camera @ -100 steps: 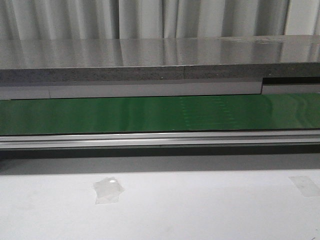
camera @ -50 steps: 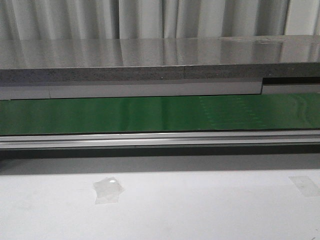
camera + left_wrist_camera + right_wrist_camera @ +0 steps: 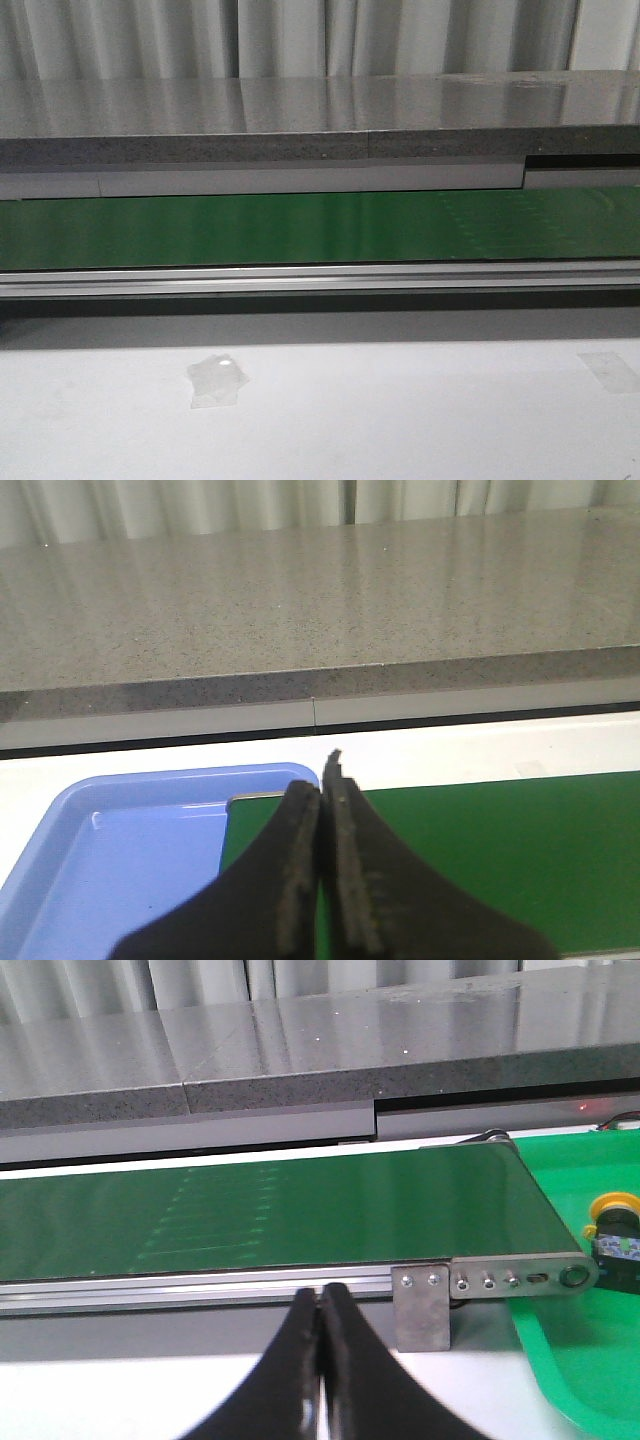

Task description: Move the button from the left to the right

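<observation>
The button (image 3: 612,1230), with a round orange-yellow cap on a black body, lies in a green tray (image 3: 570,1360) past the conveyor's end, seen only in the right wrist view. My right gripper (image 3: 320,1295) is shut and empty, in front of the belt's aluminium rail and well to the side of the button. My left gripper (image 3: 322,785) is shut and empty, over the edge where a blue tray (image 3: 110,850) meets the green belt (image 3: 480,860). Neither gripper shows in the front view.
The green conveyor belt (image 3: 300,228) runs across the front view, with an aluminium rail (image 3: 320,278) along its near side and a grey stone ledge (image 3: 300,120) behind. Two tape patches (image 3: 215,378) lie on the white table. A metal end bracket (image 3: 422,1305) stands beside the green tray.
A faint pale dotted patch on the belt has shifted to the right. Nothing else has moved.
</observation>
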You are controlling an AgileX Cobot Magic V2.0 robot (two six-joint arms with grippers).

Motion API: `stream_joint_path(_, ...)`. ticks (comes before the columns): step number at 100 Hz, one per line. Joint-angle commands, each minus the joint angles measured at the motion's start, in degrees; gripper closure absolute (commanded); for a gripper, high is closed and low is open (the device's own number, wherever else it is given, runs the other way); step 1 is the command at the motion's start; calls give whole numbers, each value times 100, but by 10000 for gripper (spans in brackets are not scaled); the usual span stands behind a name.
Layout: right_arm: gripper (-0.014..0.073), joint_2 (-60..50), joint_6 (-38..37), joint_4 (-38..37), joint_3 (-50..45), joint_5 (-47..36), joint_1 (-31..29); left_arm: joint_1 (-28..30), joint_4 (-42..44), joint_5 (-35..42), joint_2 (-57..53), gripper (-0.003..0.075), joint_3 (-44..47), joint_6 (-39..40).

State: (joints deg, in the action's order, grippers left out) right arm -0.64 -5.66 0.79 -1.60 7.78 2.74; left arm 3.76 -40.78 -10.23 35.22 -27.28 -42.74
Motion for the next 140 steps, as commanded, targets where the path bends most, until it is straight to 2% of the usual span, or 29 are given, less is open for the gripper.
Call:
stream_joint_path(1,662,-104,7,-79,89,-470,2,-52,-51,333,9,740,-167,10)
stream_joint_path(6,662,-104,7,-79,89,-470,2,-58,256,333,9,740,-167,231)
stream_joint_path(11,662,-104,7,-79,89,-470,2,-58,808,310,-12,740,-166,796)
stream_joint_path(18,662,-104,7,-79,89,-470,2,-58,1840,310,-120,740,-127,1924)
stream_joint_path(19,662,-104,7,-79,89,-470,2,-58,2045,310,-148,740,-117,2266)
stream_joint_path(26,662,-104,7,-79,89,-470,2,-58,2966,341,-317,740,-26,3235)
stream_joint_path(39,662,-104,7,-79,89,-470,2,-179,4025,562,-696,740,303,4101)
stream_joint_path(49,662,-104,7,-79,89,-470,2,-388,4405,708,-1029,740,625,4318)
stream_joint_path(66,662,-104,7,-79,89,-470,2,-681,4430,1070,-1667,740,1339,4317)
stream_joint_path(114,662,-104,7,-79,89,-470,2,-294,4439,1279,-3734,740,2805,4610)
stream_joint_path(140,662,-104,7,-79,89,-470,2,-294,4439,1552,-3741,740,2981,4771)
